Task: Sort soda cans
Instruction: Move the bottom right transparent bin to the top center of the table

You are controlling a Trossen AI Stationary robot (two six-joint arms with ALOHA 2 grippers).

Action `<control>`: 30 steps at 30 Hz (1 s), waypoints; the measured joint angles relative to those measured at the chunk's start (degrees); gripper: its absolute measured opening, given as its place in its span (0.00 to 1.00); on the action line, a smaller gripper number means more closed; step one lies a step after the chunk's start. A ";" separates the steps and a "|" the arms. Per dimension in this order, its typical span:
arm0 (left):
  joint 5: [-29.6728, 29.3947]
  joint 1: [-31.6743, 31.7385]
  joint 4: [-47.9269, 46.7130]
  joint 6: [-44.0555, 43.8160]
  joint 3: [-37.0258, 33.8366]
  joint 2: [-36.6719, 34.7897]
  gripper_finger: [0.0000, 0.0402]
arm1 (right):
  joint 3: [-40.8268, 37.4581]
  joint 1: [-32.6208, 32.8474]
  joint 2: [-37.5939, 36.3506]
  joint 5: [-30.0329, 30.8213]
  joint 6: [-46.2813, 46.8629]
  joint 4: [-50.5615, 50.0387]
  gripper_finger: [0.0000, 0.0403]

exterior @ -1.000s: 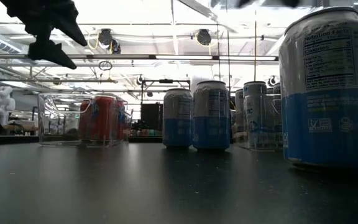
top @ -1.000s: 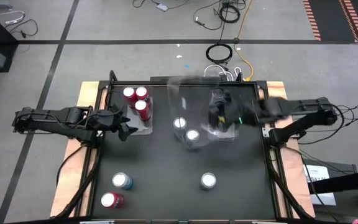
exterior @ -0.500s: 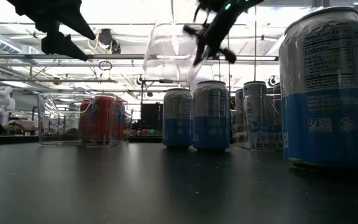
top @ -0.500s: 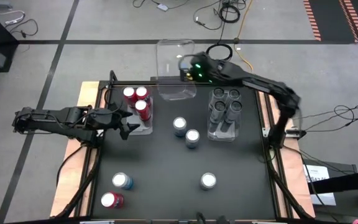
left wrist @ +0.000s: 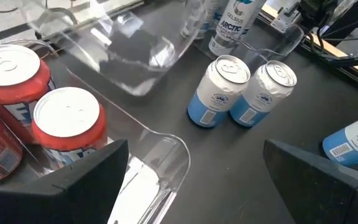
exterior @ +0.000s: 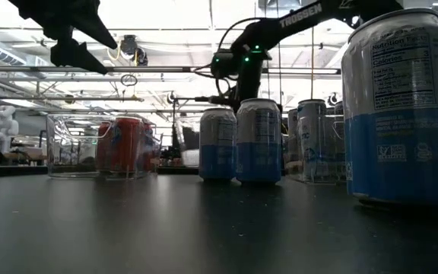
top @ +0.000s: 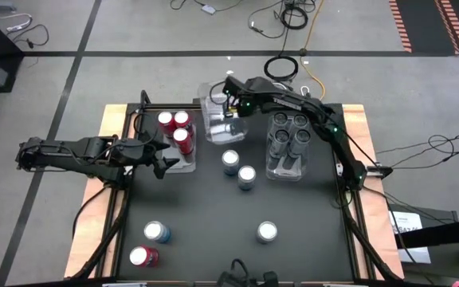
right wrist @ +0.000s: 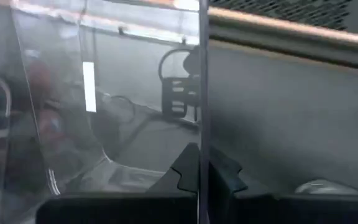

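My left hand (top: pixel 159 159) hovers spread above the table (top: pixel 213 215), just beside the left tray (top: pixel 188 163) holding three red cans (top: pixel 175 127). A fourth red can (top: pixel 143 257) and a blue can (top: pixel 157 232) stand near the front left, well apart from it. Two blue cans (top: pixel 239 168) stand mid-table, another (top: pixel 267 232) nearer the front. My right hand (top: pixel 231 100) pinches the wall of an empty clear tray (top: pixel 216 127) at the back. Four grey cans (top: pixel 288 135) fill the right tray.

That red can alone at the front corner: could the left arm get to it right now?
Probably yes. The left gripper hangs open and empty beside the tray of red cans, and the lone red can stands in the open on the left side, with only a blue can nearby.
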 joint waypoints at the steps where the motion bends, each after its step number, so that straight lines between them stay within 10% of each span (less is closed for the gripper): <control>1: -0.02 0.00 0.00 0.00 0.00 0.00 0.95 | 0.00 0.58 0.25 0.03 0.13 0.29 0.00; 30: -4.52 0.00 2.69 7.23 0.00 0.00 0.95 | -6.67 9.11 1.43 -7.39 14.43 -4.84 0.00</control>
